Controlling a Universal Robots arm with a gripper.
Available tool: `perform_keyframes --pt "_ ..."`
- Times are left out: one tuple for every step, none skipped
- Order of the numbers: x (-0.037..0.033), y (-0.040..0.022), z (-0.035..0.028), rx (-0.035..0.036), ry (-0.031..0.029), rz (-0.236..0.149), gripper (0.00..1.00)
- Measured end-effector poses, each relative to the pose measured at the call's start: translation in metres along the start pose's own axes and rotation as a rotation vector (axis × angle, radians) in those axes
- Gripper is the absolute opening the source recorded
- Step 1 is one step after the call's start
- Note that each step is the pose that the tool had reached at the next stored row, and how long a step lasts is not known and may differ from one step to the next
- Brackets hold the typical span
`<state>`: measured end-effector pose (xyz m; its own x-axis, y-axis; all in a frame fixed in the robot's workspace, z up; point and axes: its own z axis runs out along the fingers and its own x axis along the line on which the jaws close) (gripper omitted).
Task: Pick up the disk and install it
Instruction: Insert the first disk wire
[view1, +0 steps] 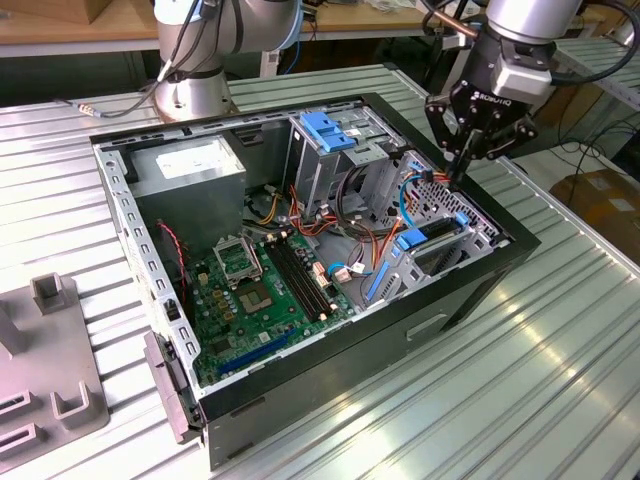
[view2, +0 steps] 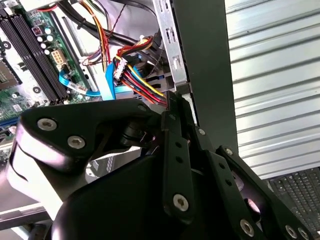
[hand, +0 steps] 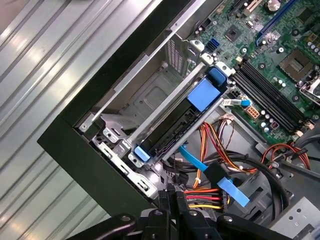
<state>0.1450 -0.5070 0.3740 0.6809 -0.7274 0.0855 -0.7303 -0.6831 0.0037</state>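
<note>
Case top: the computer case (view1: 400, 335) is lying open upward, giving entry from above.
Near corner: the gripper (view1: 462, 172), jaws pressed together, is hanging just above the case wall, beside the drive bay (hand: 155, 97).
Wires: a red, yellow and orange wire bundle (hand: 202, 197) and blue flat cables (hand: 192, 161) are crowding the gap right under it.
Drive cage: the tall drive cage (view1: 335, 150) is walling off the far side.
Counter: the ribbed counter (view1: 540, 370) is offering open room at the exterior view's right of the case.
</note>
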Motion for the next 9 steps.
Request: perform_keyframes --pt "-0.0001 0.0001 0.0 -0.0009 0.0 0.011 0.16" --pt "-0.0001 0.0001 0.0 -0.001 0.0 0.011 0.16" --pt "-0.0003 0.0003 0.0001 -0.001 0.0 0.012 0.16" --pt "-0.0007 0.0007 0.0001 -0.0013 -0.0001 0.015 0.16" --pt "-0.0008 0.0008 0.0003 -0.0031 -0.0001 0.036 0.16" --pt "-0.0008 0.0008 0.0008 -0.005 -0.0002 0.058 0.16" --pt "-0.0007 0.0006 0.0013 -0.0063 -0.0002 0.073 0.16" --pt "-0.0006 0.0005 0.0015 -0.0069 -0.0003 0.08 0.16" --pt "-0.0003 0.0002 0.0018 -0.0074 -0.0003 0.086 0.16"
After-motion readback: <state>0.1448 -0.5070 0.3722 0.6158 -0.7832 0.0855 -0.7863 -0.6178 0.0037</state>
